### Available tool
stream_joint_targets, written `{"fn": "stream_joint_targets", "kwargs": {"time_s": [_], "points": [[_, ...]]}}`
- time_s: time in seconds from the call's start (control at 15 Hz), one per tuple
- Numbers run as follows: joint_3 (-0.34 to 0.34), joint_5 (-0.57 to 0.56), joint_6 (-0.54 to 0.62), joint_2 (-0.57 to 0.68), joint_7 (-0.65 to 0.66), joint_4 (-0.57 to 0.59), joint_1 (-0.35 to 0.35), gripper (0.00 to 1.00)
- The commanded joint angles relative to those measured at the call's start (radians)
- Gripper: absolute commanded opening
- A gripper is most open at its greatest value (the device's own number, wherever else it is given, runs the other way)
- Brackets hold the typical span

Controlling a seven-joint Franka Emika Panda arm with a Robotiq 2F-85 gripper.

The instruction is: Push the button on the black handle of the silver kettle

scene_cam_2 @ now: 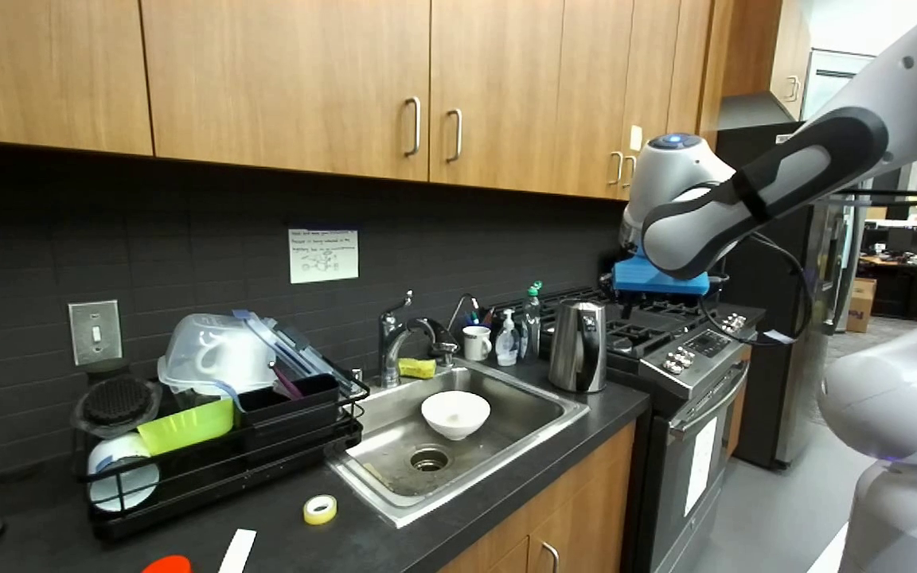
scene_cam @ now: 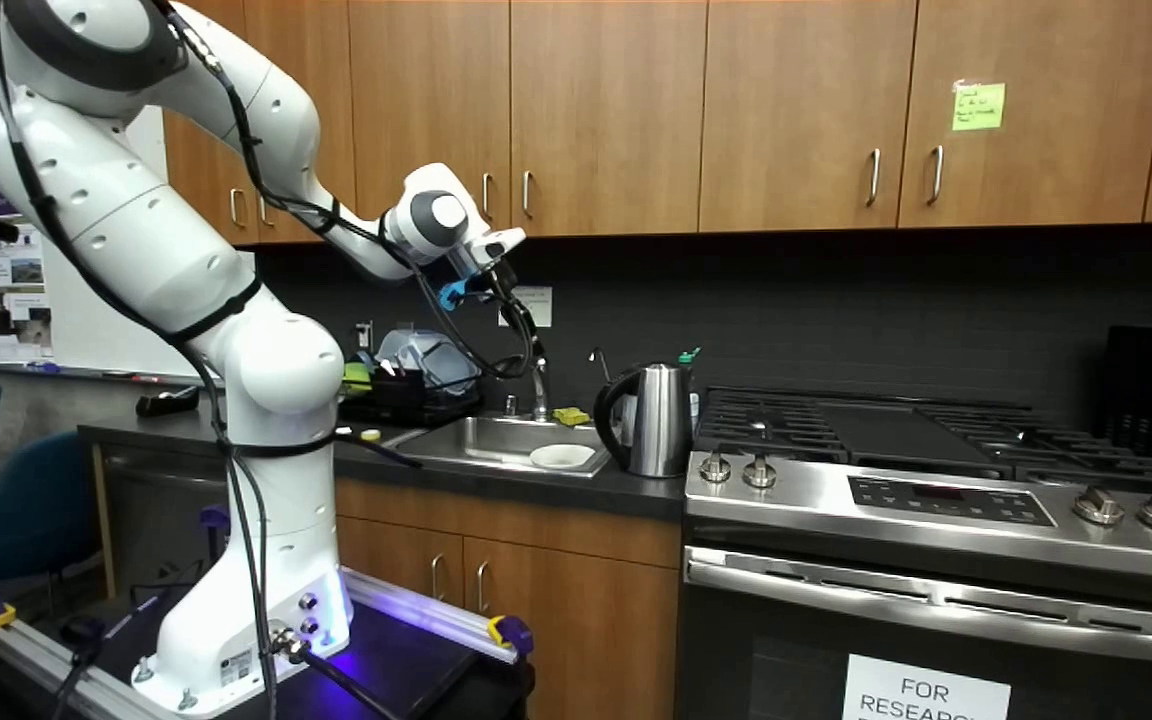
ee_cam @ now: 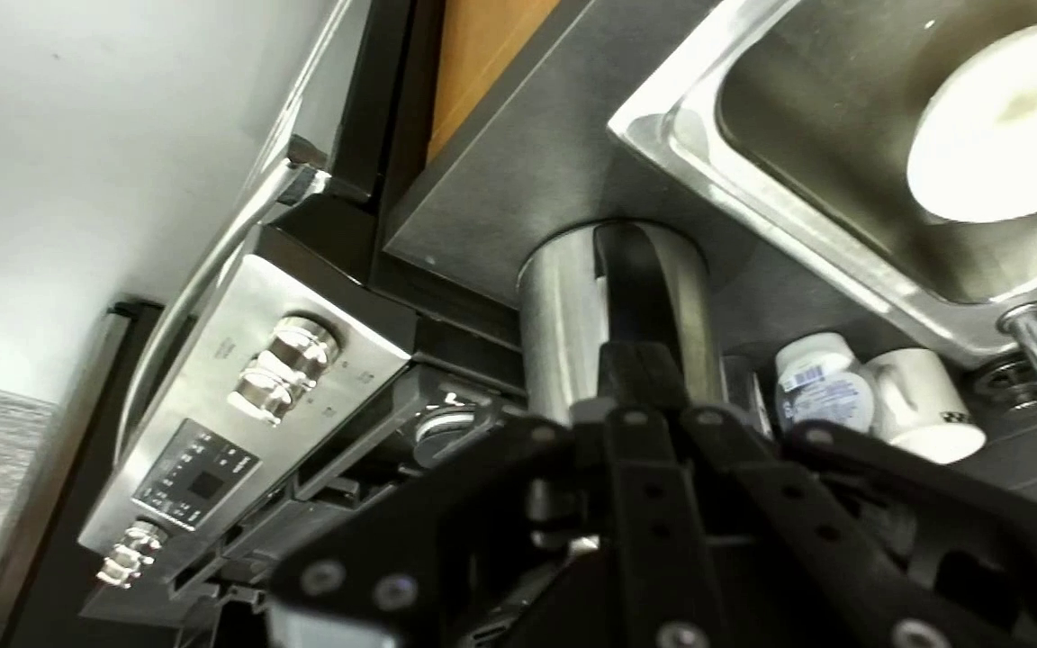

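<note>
Stainless steel gleams on the kettle (scene_cam_2: 570,350), which stands upright on the dark counter (scene_cam_2: 275,516) between sink (scene_cam_2: 498,452) and gas range (scene_cam: 946,536), its black handle (scene_cam: 604,412) on the sink side. Closed together, the jaws hang higher than the kettle, apart from it. A white bowl (scene_cam_2: 455,414) sits in the sink.

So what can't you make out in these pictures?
Kettle handle: upper part behind the claw in the wrist view; any button too small in both exterior views.
Green sticky note: writing blurred in an exterior view.
Oven sign: lower wording cut by the bottom edge in an exterior view.
</note>
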Motion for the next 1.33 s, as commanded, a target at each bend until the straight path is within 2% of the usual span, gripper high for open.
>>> {"fn": "stream_joint_targets", "kwargs": {"time_s": [0.0, 0.33, 0.8, 1.27], "points": [[-0.037, -0.051, -0.016, -0.018, 0.016, -0.01, -0.024, 0.0], [-0.057, -0.123, 0.059, 0.037, 0.007, 0.016, -0.065, 0.0], [-0.018, -0.198, 0.184, 0.115, 0.001, 0.061, -0.088, 0.0], [0.006, -0.209, 0.199, 0.157, 0.007, 0.07, -0.091, 0.0]]}}
